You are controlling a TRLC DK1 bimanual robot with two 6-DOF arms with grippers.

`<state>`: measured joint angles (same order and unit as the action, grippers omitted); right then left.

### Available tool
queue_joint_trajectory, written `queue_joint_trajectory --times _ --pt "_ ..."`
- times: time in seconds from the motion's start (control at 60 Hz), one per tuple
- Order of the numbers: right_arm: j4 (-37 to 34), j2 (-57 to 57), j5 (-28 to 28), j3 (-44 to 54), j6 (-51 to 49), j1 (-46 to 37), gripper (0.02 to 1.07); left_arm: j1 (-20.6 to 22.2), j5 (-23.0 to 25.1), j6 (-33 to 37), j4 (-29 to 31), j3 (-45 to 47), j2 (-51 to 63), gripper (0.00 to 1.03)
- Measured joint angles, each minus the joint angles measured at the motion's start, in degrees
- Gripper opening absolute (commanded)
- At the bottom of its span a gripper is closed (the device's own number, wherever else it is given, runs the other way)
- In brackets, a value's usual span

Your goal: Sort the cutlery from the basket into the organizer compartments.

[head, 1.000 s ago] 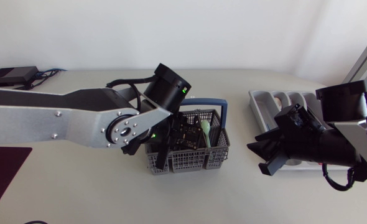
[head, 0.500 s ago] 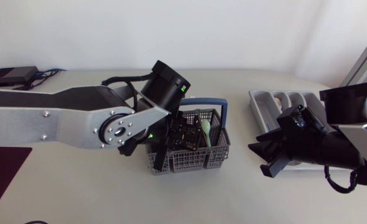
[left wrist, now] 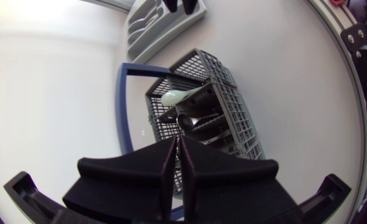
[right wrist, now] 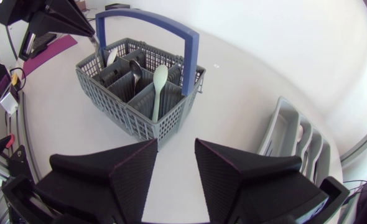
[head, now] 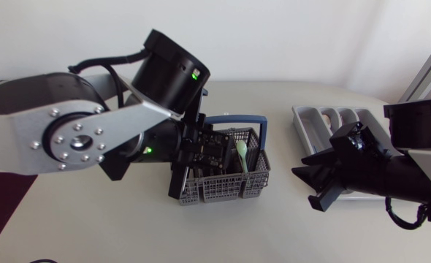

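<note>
The grey cutlery basket (head: 234, 183) with a blue handle (head: 234, 118) stands mid-table. A pale green spoon (head: 241, 153) and dark metal cutlery (right wrist: 135, 67) stick up inside it. My left gripper (head: 180, 183) hangs over the basket's left end; its fingers (left wrist: 176, 149) are pressed together and a thin metal utensil shows at their tips. The basket (left wrist: 230, 102) and green spoon (left wrist: 178, 96) lie just ahead of it. My right gripper (right wrist: 174, 165) is open and empty, between the basket (right wrist: 118, 102) and the grey organizer (head: 325, 120), facing the basket. The organizer (right wrist: 289, 134) is beside that gripper.
A black box with cables (head: 12, 89) sits at the back left of the table. A dark purple mat (head: 0, 204) lies at the left edge. Bare tabletop runs along the front, between basket and organizer.
My left arm has risen and swung up over the basket's left end, and its fingers have closed the last bit. The right arm has barely shifted.
</note>
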<state>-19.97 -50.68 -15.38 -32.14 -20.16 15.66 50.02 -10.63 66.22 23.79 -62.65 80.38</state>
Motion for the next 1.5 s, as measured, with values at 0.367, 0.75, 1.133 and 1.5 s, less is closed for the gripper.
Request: queue_joint_trajectory --times 0.367,0.75,1.133,1.5 --pt "-0.4 7.7 0.6 0.0 0.6 3.8 0.49 0.8 -2.1 -13.0 1.3 -9.2 -4.1 0.04" --pt "3.8 12.0 15.0 0.0 0.6 21.4 0.49 2.1 -0.3 -36.0 7.0 -16.4 2.2 0.04" --pt "10.8 8.0 19.7 1.3 0.4 27.3 0.49 2.2 7.2 -46.8 9.4 -19.9 5.3 0.04" --pt "14.7 3.2 21.9 1.4 0.4 28.2 0.49 3.2 9.4 -48.4 9.8 -19.9 6.7 0.04"
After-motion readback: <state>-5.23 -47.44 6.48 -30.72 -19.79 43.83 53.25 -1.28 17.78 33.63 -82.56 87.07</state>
